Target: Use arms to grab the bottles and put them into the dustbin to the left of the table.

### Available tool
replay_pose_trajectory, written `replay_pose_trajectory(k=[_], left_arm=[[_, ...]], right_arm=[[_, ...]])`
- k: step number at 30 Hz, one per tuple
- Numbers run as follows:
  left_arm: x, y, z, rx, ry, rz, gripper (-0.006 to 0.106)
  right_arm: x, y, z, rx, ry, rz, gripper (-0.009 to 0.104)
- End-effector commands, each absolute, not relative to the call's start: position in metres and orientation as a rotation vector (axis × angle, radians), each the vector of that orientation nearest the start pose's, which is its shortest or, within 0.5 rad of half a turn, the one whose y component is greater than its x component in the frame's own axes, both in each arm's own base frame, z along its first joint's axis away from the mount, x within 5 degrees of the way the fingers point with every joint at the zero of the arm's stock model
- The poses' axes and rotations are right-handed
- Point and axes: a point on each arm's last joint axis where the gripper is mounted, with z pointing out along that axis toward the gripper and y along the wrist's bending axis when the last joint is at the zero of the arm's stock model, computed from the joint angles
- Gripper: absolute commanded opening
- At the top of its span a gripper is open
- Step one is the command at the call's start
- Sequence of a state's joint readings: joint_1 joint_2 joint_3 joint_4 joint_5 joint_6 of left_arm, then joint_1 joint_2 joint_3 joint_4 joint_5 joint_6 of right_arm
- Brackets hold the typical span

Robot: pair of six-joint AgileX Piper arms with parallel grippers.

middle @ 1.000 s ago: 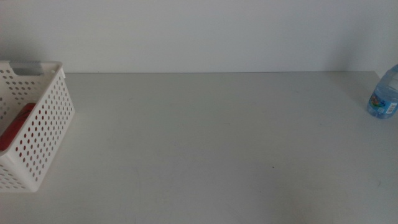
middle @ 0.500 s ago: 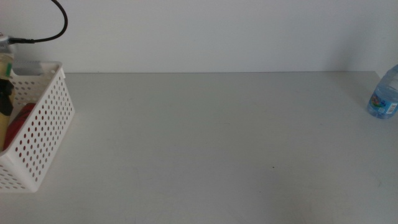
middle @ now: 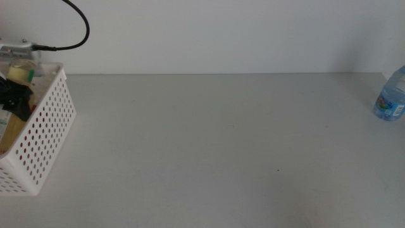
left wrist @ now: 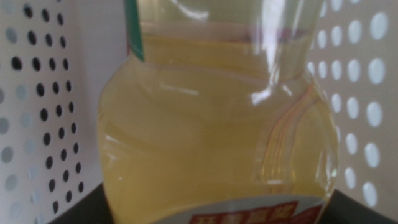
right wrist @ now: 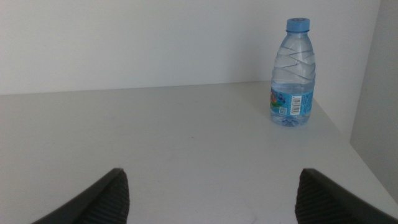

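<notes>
Left pincer (middle: 14,95) pinching yellow-liquid bottle (left wrist: 217,124), red-white label, inside perforated white dustbin (middle: 47,126).

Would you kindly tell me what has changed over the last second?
The left gripper has come into view over the dustbin, carrying the yellow-liquid bottle down into it. The water bottle and the open right gripper stayed put.

- The dustbin (middle: 47,126) is shown in white, its walls patterned with rows of round holes.
- Yellow liquid is seen in the yellow-liquid bottle (left wrist: 217,130), with a red-and-white label and a green strip.
- The water bottle (right wrist: 293,74) is rendered clear, blue-capped, with a blue label.
- The tabletop (middle: 221,139) is plain light grey.
- Black is seen on the right end effector (right wrist: 211,196).
</notes>
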State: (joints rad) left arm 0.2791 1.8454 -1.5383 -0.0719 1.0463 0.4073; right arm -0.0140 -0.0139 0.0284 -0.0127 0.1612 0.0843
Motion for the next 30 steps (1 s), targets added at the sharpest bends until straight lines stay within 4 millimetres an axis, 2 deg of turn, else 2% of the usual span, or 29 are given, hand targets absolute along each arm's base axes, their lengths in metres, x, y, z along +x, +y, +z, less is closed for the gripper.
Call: replay_pose_trajectory(k=[1,5,13,20,25,30], left_arm=[[0.376,0.094,0.302,0.175,2.695,0.121,0.075],[0.372,0.090,0.311,0.153,2.679,0.122,0.094],[0.338,0.077,0.366,0.144,2.551,0.109,0.092],[0.280,0.052,0.416,0.123,2.505,-0.037,0.092],[0.244,0.018,0.438,0.229,2.352,-0.054,0.092],[0.202,-0.026,0.437,0.367,2.045,-0.069,0.092]], right_arm=[[0.055,-0.001,0.201,0.058,1.555,0.027,0.094],[0.055,-0.001,0.201,0.058,1.555,0.027,0.094],[0.055,-0.001,0.201,0.058,1.555,0.027,0.094],[0.055,-0.001,0.201,0.058,1.555,0.027,0.094],[0.055,-0.001,0.201,0.058,1.555,0.027,0.094],[0.055,-0.001,0.201,0.058,1.555,0.027,0.094]])
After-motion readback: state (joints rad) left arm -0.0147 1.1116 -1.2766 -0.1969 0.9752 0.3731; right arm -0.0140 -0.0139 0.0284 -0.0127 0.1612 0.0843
